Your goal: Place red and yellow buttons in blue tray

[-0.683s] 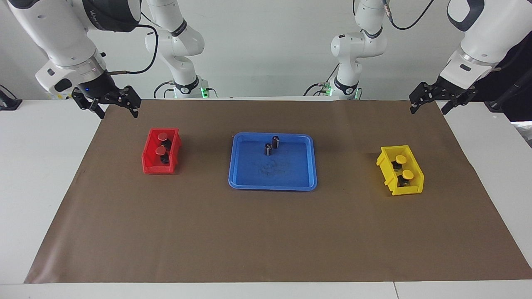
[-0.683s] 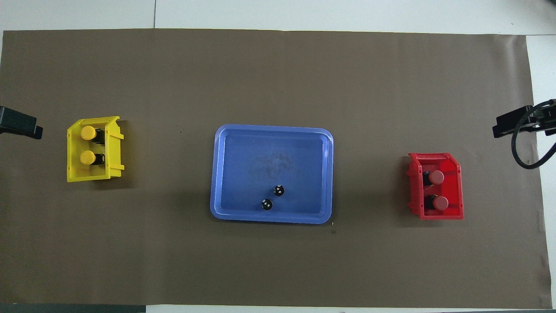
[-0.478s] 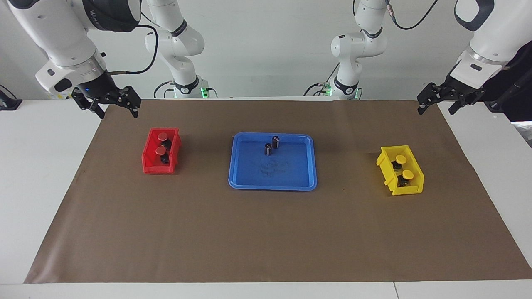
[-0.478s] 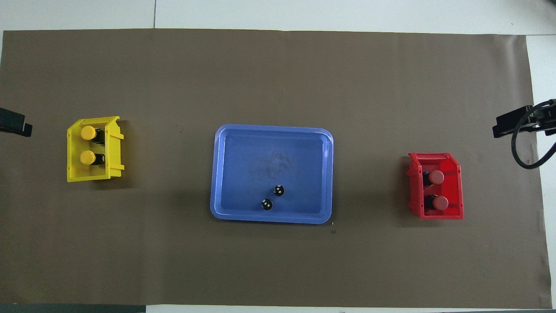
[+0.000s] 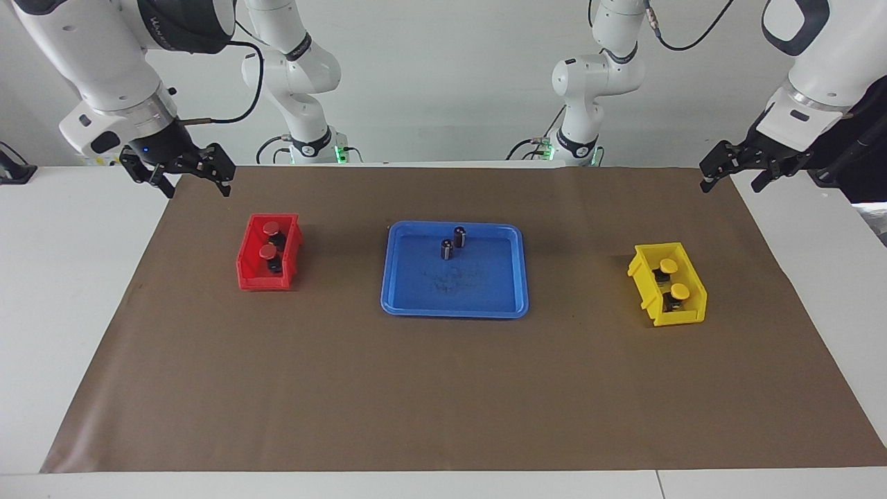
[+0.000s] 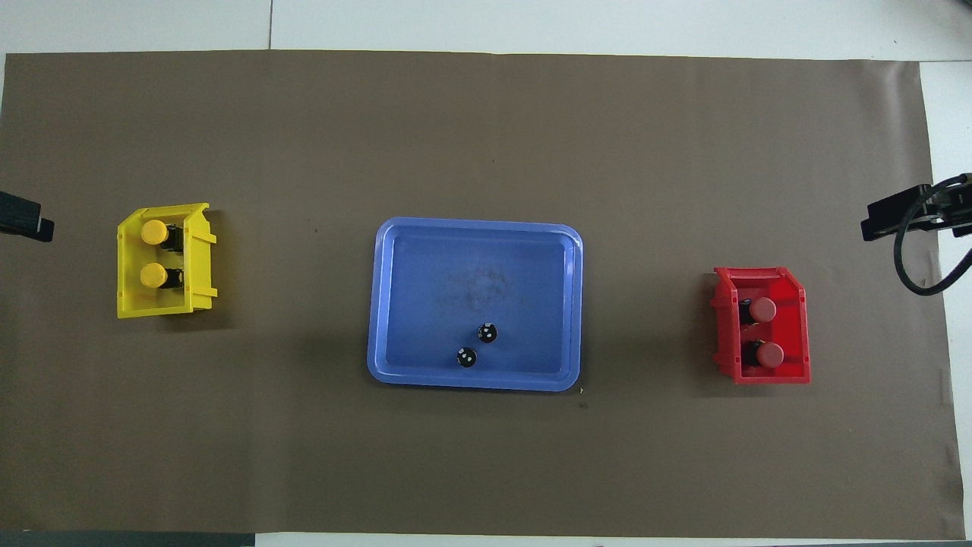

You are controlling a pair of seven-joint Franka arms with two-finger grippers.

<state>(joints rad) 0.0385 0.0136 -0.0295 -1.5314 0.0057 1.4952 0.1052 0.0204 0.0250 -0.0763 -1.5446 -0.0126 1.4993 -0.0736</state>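
Currently both my grippers, left (image 5: 729, 174) and right (image 5: 186, 177), are hanging spread and empty; blue tray (image 6: 380, 304) is holding two dark cylinders (image 6: 477, 345), red buttons (image 6: 765, 331) sitting in red bin (image 6: 793, 289), yellow buttons (image 6: 154, 253) in yellow bin (image 6: 199, 266). Fingers are showing in the facing view.

Only a dark tip of the left gripper (image 6: 24, 217) shows at the overhead picture's edge, the arm above it cut off. The right gripper (image 6: 904, 216) is likewise clipped there, a looped black cable (image 6: 911, 262) crossing it. Well inward of each gripper, the bin walls surround the black bases of the yellow buttons (image 5: 673, 277) and red buttons (image 5: 269, 240). The facing picture crops both arms' upper links.
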